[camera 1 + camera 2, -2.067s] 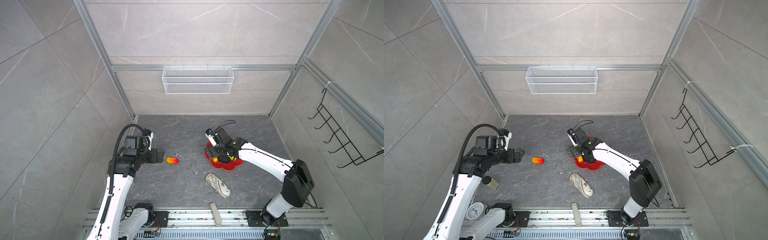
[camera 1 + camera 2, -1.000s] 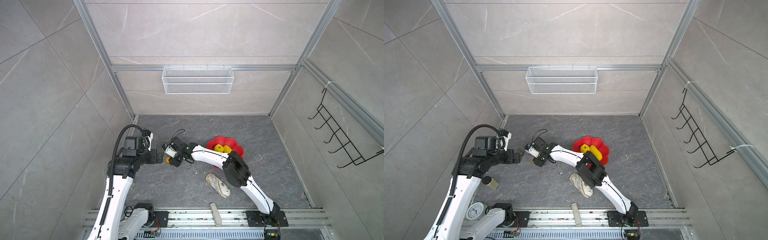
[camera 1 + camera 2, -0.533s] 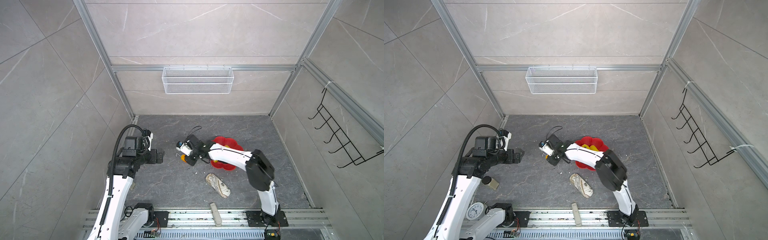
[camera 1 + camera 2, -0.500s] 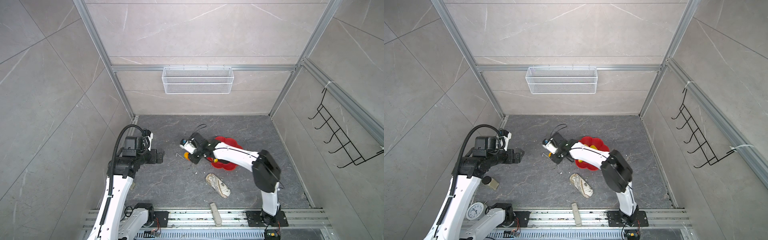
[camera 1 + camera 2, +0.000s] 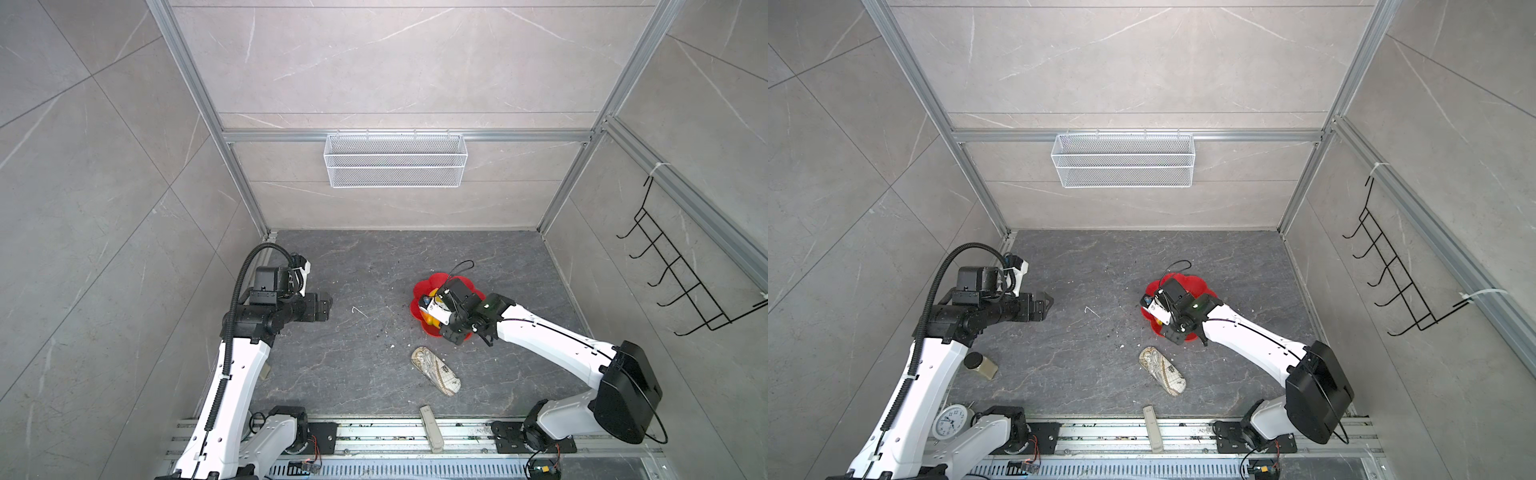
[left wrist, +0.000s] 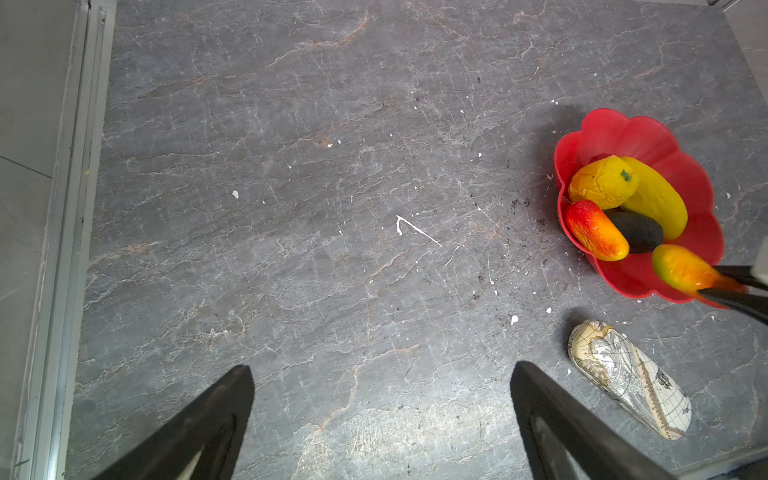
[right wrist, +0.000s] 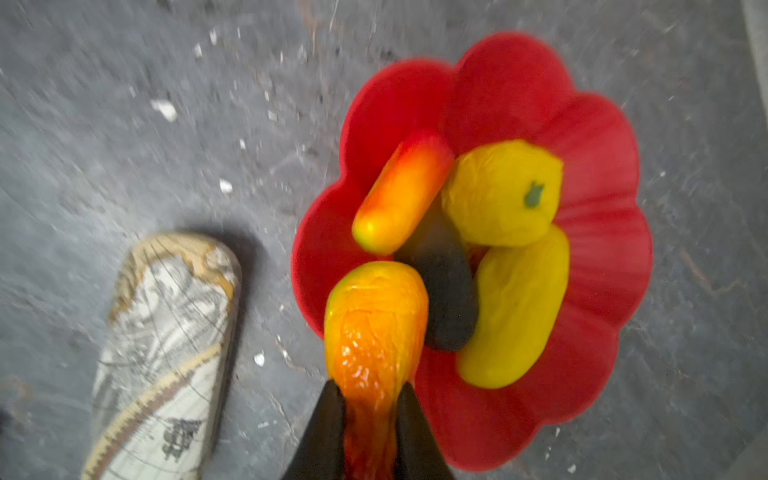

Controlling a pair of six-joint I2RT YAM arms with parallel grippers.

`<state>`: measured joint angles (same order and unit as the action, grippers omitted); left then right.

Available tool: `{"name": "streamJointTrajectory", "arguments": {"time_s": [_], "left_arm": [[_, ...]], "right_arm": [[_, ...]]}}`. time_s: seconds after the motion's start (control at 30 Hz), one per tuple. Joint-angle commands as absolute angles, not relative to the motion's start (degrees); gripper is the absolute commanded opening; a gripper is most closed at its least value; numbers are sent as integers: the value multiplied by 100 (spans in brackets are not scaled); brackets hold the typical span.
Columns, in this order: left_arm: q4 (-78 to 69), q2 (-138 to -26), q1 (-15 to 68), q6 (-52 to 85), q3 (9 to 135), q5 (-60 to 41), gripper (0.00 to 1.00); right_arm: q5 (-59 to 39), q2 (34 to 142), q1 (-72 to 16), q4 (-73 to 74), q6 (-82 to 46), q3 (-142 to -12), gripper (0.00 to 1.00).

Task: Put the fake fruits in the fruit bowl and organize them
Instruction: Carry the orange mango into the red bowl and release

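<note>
Four fruits are home in the red bowl [image 7: 602, 166]. The bumpy yellow one [image 7: 498, 195] sits against the long yellow one [image 7: 515, 316]. The black oval [image 7: 446, 299] is tucked between them and a red-yellow fruit [image 7: 401, 195] lying along the rim side. And here's the fifth: the second red-yellow fruit [image 7: 374, 324] is pinched by its red end in the right gripper [image 7: 369, 390]. The jaws are closed tight on it, and its yellow tip pokes out ahead over the bowl's edge on the side facing the patterned case [image 7: 166, 353]. In the left wrist view it hangs over the rim, just beside the black oval; whether it touches anything in the bowl I can't tell. So by my reckoning the job is nearly done. What's left is to let this last one go inside the rim, and perhaps tidy the pile, which crowds to one side. The left gripper [image 6: 384, 374] hangs well apart over bare floor [image 6: 291, 208], jaws spread wide, holding nothing. No loose fruit shows on the floor in either top view.
</note>
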<state>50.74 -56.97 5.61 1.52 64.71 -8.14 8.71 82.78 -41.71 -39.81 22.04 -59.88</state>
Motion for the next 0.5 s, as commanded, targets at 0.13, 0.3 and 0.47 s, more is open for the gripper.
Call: {"name": "streamJointTrajectory", "arguments": {"time_s": [0.13, 0.3, 0.47], "left_arm": [[4886, -5581, 553, 94, 6550, -933, 100], [4869, -5606, 554, 77, 6506, -924, 100], [4860, -5617, 549, 65, 6495, -897, 100]], "right_arm": [[1459, 8203, -4140, -3977, 2736, -5801, 0], [1459, 8354, -4140, -3911, 2717, -5801, 9], [1373, 8365, -4145, -3866, 2707, -5834, 33]]}}
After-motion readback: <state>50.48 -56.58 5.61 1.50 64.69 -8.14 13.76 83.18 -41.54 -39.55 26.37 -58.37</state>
